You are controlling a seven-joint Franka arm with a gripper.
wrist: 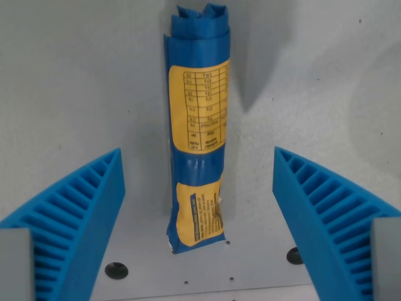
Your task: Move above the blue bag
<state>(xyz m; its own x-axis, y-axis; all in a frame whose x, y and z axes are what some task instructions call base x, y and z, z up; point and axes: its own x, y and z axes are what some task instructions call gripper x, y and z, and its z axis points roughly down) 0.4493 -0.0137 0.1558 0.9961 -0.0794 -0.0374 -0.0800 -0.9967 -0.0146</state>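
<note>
- Wrist view looks straight down on the blue bag (197,128), a long rolled pack with 2 yellow labels, lying flat on the grey table (75,81) and running from the view's top edge toward its bottom edge.
- Gripper (198,188) has its 2 ribbed blue fingers (81,213) spread wide apart, empty, 1 on each side of the bag and touching nothing.
- Judged from this centring, the hand already sits above the bag, so the move looks nearly done.
- 2 dark holes (116,270) mark the table near the bottom edge.
</note>
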